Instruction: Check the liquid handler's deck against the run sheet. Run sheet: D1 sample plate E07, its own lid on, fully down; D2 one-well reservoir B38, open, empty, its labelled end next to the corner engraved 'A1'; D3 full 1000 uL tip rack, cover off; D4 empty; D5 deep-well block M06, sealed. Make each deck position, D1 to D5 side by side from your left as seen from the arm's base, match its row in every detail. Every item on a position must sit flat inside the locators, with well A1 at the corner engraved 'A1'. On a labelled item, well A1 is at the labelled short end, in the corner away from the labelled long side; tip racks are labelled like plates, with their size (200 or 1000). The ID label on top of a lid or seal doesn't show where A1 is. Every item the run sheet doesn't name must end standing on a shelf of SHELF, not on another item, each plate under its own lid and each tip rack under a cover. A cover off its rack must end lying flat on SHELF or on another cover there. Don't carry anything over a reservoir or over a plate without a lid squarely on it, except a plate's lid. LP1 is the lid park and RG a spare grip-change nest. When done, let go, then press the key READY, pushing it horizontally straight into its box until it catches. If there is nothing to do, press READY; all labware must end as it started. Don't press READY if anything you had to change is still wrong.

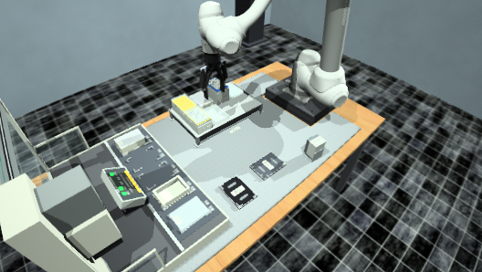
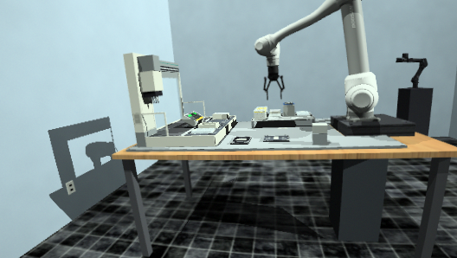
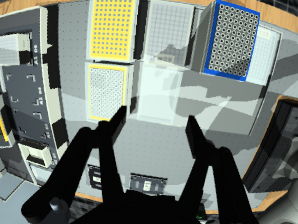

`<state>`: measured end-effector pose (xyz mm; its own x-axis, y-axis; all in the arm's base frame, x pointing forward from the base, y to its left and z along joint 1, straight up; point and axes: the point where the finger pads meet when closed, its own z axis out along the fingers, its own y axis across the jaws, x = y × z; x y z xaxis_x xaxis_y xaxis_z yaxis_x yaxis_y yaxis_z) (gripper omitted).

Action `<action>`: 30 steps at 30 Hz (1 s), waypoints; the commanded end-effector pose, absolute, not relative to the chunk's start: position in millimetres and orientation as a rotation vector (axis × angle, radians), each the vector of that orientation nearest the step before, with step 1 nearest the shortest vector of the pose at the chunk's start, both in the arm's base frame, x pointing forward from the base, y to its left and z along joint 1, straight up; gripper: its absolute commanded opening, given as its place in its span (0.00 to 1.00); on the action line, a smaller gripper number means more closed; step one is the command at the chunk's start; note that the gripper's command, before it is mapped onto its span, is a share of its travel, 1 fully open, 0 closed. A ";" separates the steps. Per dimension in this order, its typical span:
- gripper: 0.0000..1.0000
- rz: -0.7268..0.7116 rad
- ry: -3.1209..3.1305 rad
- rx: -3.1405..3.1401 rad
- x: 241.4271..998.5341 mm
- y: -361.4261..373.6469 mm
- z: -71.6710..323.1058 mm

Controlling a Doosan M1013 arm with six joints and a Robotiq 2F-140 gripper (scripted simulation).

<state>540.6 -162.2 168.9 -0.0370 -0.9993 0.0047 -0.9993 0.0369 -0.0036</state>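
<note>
My gripper (image 1: 213, 81) hangs open and empty well above the shelf (image 1: 214, 114), as the side view (image 2: 273, 92) also shows. In the wrist view the fingers frame nothing. On the shelf below are a yellow tip rack (image 3: 113, 24), a second yellow-rimmed rack (image 3: 107, 90), a blue-rimmed rack (image 3: 233, 39) and a clear flat item (image 3: 166, 26) between them. On the handler's deck (image 1: 164, 183) I see a pale lidded item (image 1: 130, 141) at the far end, two bare positions (image 1: 148, 164), an open white reservoir (image 1: 171, 191) and a pale blue covered plate (image 1: 189, 214).
Two black nests (image 1: 237, 192) (image 1: 267, 166) lie on the grey mat in front of the shelf. A small grey key box (image 1: 315, 147) stands near the arm's base (image 1: 298, 102). The handler's tall gantry (image 2: 147, 87) rises at the deck's far side.
</note>
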 end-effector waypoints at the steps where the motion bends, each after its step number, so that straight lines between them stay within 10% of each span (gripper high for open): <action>1: 0.67 0.011 -2.262 2.180 541.0 -162.3 172.8; 30: 0.67 0.011 -2.262 2.180 540.8 -162.0 217.8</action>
